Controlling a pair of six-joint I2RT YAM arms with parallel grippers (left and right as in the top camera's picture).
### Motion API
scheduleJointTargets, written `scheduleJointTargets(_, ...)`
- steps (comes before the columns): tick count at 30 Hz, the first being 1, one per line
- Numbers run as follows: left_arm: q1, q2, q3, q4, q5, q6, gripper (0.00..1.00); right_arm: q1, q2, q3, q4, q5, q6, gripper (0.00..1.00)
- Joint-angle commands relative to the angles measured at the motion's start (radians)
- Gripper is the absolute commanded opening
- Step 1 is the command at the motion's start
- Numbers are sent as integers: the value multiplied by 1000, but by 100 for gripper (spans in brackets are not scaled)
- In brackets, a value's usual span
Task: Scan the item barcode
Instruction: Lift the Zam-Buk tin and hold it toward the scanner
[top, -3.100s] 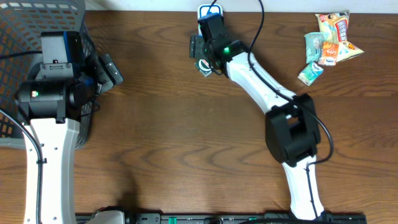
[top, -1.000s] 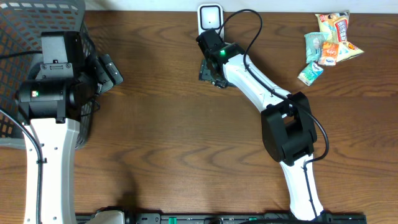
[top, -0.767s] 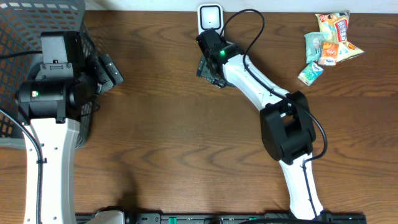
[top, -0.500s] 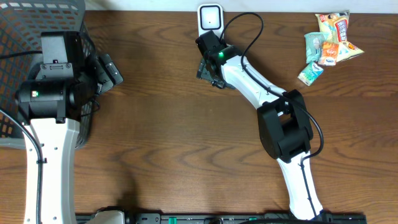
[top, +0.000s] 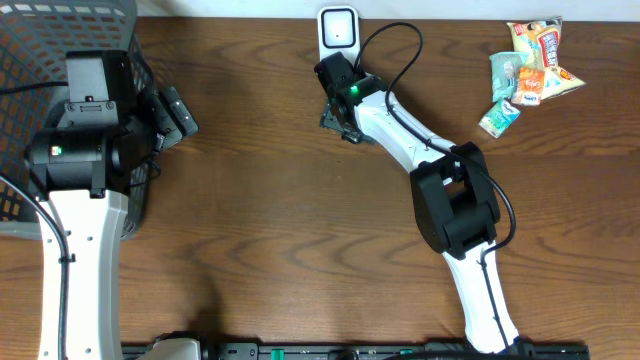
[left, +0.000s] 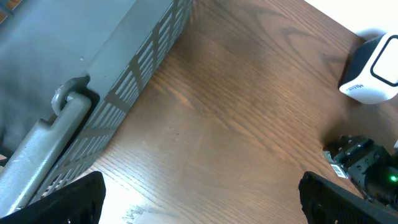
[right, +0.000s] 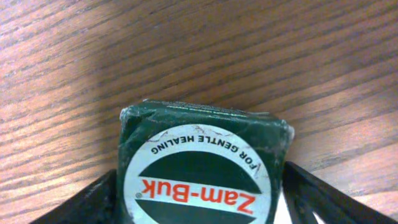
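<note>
Zam-Buk box sits within the right pincer over the wood-grain table, grasp unclear; left pincer released beside basket.

In the right wrist view the lower edge cuts off the Zam-Buk box; we cannot tell whether the fingers touch it. Overhead, the right gripper hides most of it. The basket runs off the upper left.
</note>
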Motion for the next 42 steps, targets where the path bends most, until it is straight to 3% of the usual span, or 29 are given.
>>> scheduleJointTargets(1, 4, -6, 0, -2, -6, -9, 98, -8, 46, -9, -12, -63, 10, 70)
scheduleJointTargets(9, 4, -6, 0, -2, -6, -9, 98, -53, 11, -8, -62, -204, 1, 48)
scheduleJointTargets(14, 4, -6, 0, -2, -6, -9, 98, -118, -43, -8, -115, -444, -92, 54)
scheduleJointTargets(20, 4, -6, 0, -2, -6, -9, 98, -179, -84, -8, -163, -743, -107, 57)
scheduleJointTargets(28, 4, -6, 0, -2, -6, -9, 98, -243, -100, -8, -215, -1014, -107, 50)
scheduleJointTargets(42, 4, -6, 0, -2, -6, -9, 98, -290, -100, -8, -208, -1567, -93, 50)
